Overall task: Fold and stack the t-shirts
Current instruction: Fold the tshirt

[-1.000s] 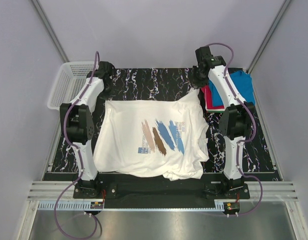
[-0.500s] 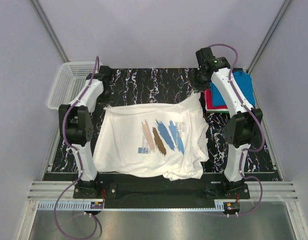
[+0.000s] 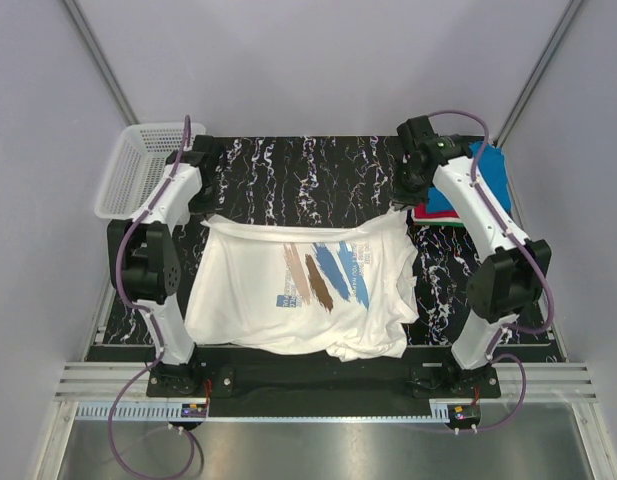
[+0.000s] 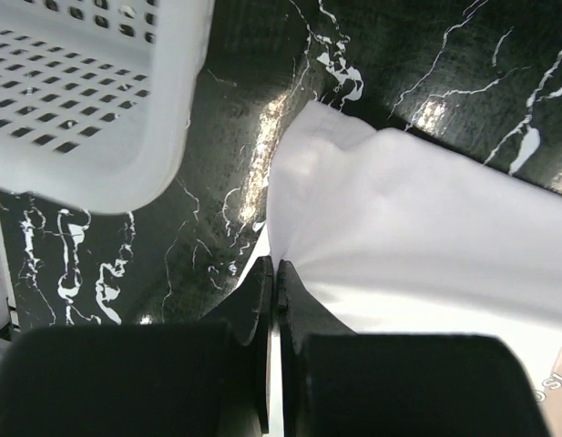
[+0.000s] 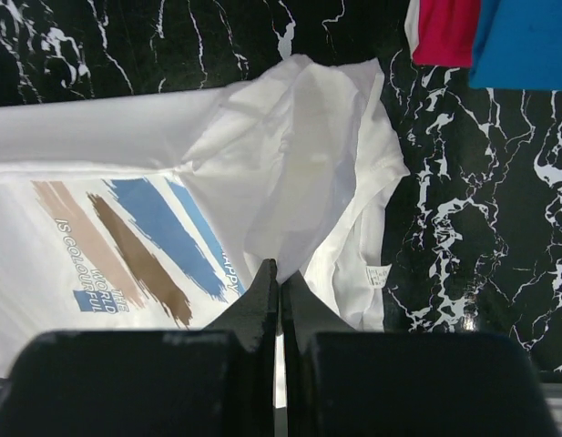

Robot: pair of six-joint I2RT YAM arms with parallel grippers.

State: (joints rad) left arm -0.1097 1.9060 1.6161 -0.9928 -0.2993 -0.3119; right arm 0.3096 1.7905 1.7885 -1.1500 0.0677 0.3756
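Note:
A large white t-shirt [image 3: 298, 290] with blue and brown brush strokes lies spread on the black marbled table [image 3: 308, 165], print side up. Its far edge is lifted off the table between my two grippers. My left gripper [image 4: 274, 266] is shut on the shirt's far left corner [image 4: 353, 209]. My right gripper [image 5: 280, 271] is shut on the far right corner [image 5: 299, 164], with the cloth draping down from it. A folded blue t-shirt [image 3: 488, 172] lies on a folded red one [image 3: 420, 205] at the far right; the right wrist view shows the blue t-shirt [image 5: 522, 41] and the red t-shirt [image 5: 444, 27] too.
A white mesh basket [image 3: 138, 170] stands at the far left corner, close beside my left gripper, and the basket [image 4: 80, 91] fills the upper left of the left wrist view. Grey walls close in on both sides. A metal rail [image 3: 318, 385] runs along the near edge.
Both grippers have pulled the shirt's far edge toward the near side, so the edge now runs straighter and lower in view. The right arm has swung outward to the right.

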